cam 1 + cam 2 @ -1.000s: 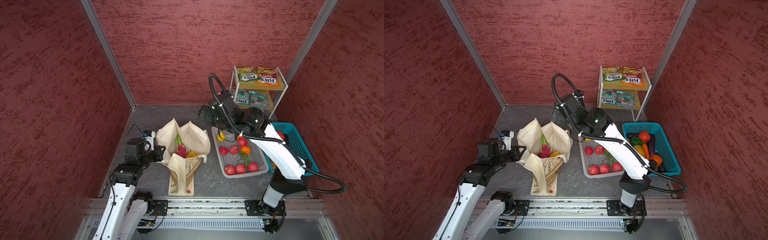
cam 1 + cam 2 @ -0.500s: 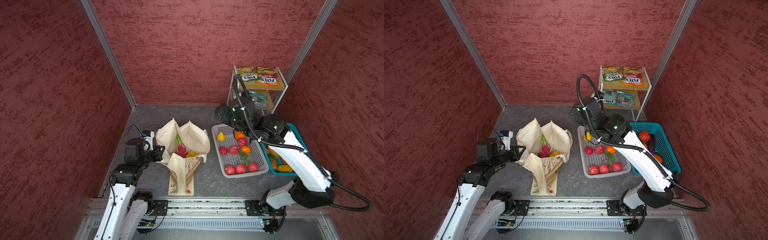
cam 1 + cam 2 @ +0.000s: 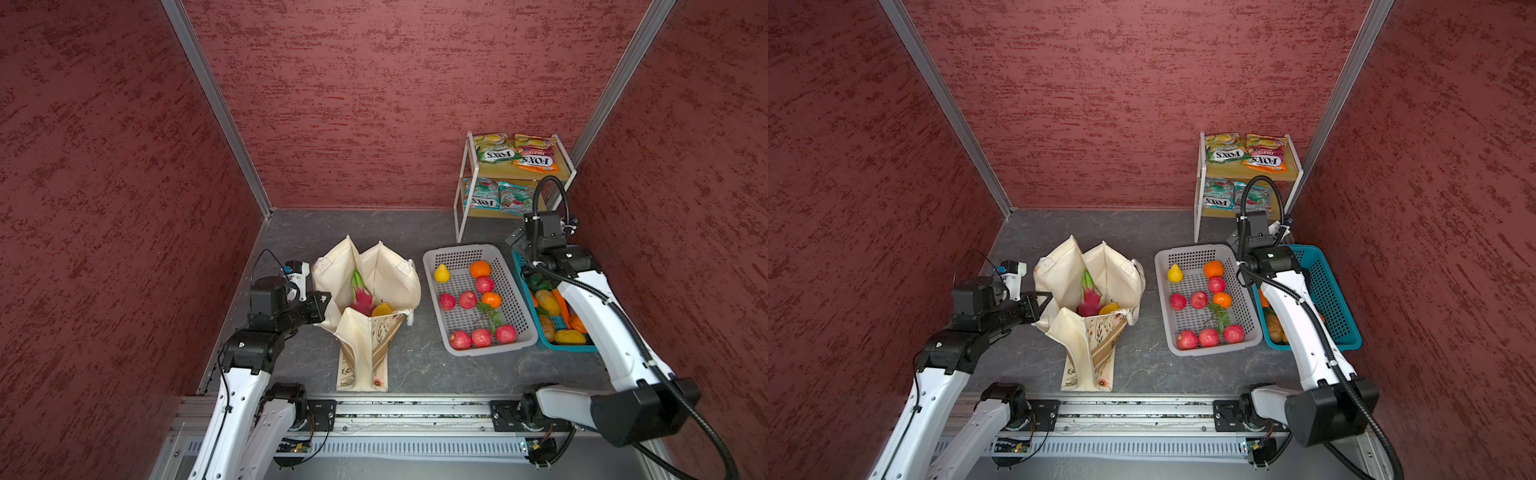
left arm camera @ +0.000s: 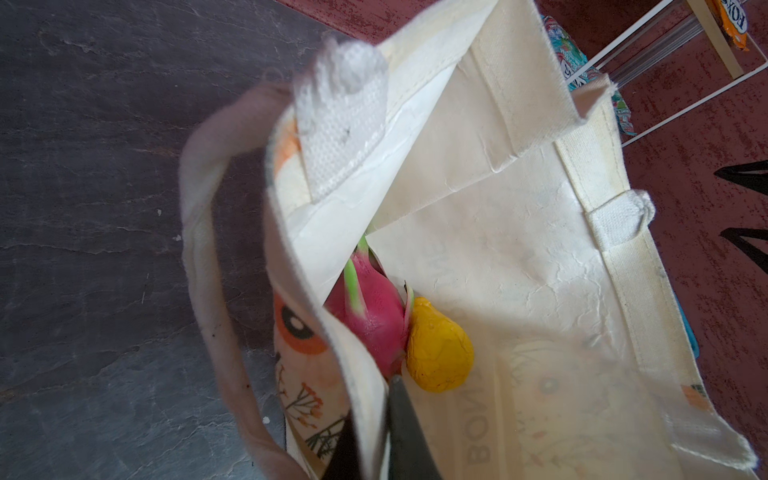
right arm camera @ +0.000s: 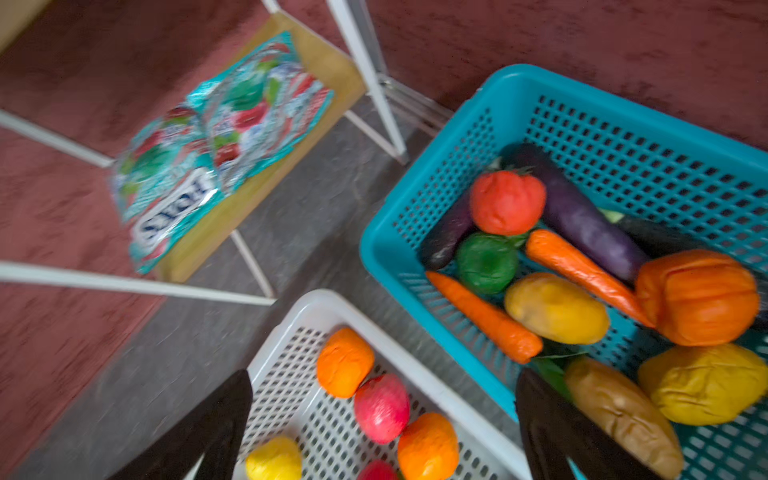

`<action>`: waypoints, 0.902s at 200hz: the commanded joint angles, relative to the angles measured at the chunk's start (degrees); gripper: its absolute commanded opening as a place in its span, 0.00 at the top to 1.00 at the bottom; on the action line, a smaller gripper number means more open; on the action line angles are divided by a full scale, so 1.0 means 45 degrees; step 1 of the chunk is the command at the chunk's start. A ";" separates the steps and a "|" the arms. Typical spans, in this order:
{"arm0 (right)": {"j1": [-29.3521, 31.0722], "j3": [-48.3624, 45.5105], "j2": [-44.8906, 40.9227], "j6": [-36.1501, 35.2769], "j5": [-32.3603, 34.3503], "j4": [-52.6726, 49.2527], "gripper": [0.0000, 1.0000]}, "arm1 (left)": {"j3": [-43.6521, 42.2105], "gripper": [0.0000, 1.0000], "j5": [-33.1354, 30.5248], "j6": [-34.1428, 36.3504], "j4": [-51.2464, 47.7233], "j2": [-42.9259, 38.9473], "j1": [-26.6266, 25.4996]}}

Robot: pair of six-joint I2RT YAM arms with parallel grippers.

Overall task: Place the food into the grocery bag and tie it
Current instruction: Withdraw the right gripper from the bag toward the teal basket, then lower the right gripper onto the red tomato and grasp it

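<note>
quick notes: the grocery bag (image 3: pixel 390 274) sits on the dark table (image 3: pixel 316 232), left of centre and near the grey basket (image 3: pixel 463 250). Its mouth is spread open and the front panel is flopped down toward the rail. The left gripper (image 4: pixel 374 436) is clamped on the left rim, cloth pinched btw the two fingers, so imo that's what props the mouth open. The right gripper (image 5: pixel 384 382) is spread wide w/ nothing in it, hanging over where the grey basket meets the teal basket (image 5: pixel 623 108). Inside the bag there's a pink dragon fruit (image 4: pixel 370 320) w/ a yellow fruit (image 4: pixel 438 353) touching it. Handling, just my guess: the canvas is soft and floppy and prob sags if the rim is let go. For tying, the white loop handles (image 4: pixel 343 124) are the spot to take. The produce looks light w/ wrinkly skin, so not slippery; take round ones across the middle and the eggplant (image 5: pixel 582 220) across its body. The FOX'S packets (image 3: pixel 496 150) on the shelf (image 5: pixel 332 70) look glossy, so prob slippy; pinch an edge. Can't see the bag bottom or anything under the dragon fruit. The right arm (image 3: pixel 598 316) covers a chunk of the teal basket in both top views. The right wrist view is blurry, so small stuff there is iffy.
</note>
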 commanded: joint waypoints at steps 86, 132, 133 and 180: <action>-0.4130 -0.0119 0.4112 -0.2117 0.0243 0.1850 0.04 | -0.0112 0.89 -0.0064 0.0000 0.0041 0.0286 -0.0237; -0.4876 0.0561 0.5352 -0.2465 -0.0309 0.2565 0.03 | -0.0063 0.89 -0.0093 -0.0001 -0.0014 0.0724 -0.0207; -0.4899 0.0598 0.5407 -0.2463 -0.0323 0.2568 0.03 | -0.0058 0.89 -0.0093 -0.0001 -0.0021 0.0735 -0.0207; -0.5641 0.1153 0.6407 -0.2146 -0.1403 0.2675 0.03 | -0.0053 0.89 -0.0286 -0.0021 -0.0048 0.0860 -0.0207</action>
